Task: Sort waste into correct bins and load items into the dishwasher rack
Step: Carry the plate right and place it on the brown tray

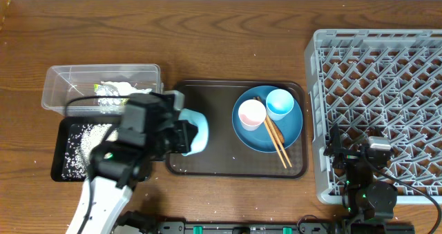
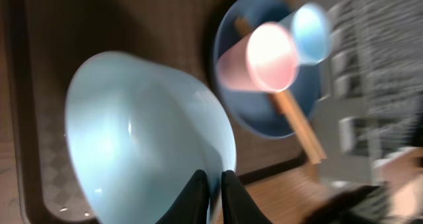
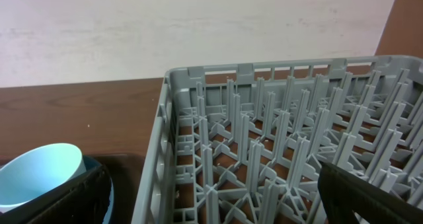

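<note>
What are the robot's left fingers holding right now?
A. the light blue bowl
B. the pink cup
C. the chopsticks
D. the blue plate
A: the left fingers are pinched shut on the rim of the light blue bowl, while the pink cup sits apart from them on the blue plate.

We observed the grey dishwasher rack (image 3: 277,131) filling most of the frame, its pegs upright. The pale blue cup (image 3: 36,174) showed at lower left, outside the rack's wall. The right gripper (image 3: 211,207) had its dark fingers (image 3: 370,194) spread wide.
</note>
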Action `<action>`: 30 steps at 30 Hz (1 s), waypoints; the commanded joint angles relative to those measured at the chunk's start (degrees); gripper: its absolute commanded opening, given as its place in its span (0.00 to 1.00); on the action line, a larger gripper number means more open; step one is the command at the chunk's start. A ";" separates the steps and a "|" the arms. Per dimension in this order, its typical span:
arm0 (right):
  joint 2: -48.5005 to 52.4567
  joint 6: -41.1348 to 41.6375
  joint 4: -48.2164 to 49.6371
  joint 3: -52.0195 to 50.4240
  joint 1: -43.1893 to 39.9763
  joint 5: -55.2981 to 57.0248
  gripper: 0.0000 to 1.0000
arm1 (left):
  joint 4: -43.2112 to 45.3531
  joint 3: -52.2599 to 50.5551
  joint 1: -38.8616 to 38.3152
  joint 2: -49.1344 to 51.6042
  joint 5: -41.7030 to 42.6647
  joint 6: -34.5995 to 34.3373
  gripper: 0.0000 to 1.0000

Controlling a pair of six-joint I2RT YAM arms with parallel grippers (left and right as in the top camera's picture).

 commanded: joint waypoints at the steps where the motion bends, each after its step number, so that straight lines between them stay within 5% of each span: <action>1: -0.35 0.55 -0.20 -0.04 1.18 0.42 0.99 | 0.11 0.68 -4.98 4.72 -10.56 -1.66 0.12; 20: -0.33 0.55 -0.20 -0.07 1.18 0.39 0.99 | 3.26 0.68 -8.09 18.18 -15.50 -1.60 0.12; 30: -0.33 0.55 -0.20 -0.07 1.18 0.39 0.99 | 2.78 0.68 -8.11 18.21 -15.87 -1.60 0.70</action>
